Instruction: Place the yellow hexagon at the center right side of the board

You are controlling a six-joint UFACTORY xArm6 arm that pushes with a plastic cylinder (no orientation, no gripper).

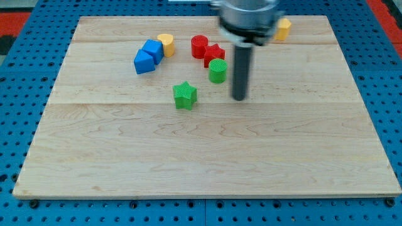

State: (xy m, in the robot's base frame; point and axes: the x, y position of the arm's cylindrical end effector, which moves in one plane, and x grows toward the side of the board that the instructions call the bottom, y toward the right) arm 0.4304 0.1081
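The yellow hexagon (283,28) lies near the view's top right of the wooden board (207,157), partly hidden behind the arm's body. My tip (239,98) rests on the board well below and left of it, just right of the green cylinder (217,70). The yellow hexagon and my tip are apart.
A red cylinder (200,46) and red star (214,54) sit above the green cylinder. A green star (184,95) lies left of my tip. Two blue blocks (148,56) and a yellow heart-like block (166,44) sit at the top left.
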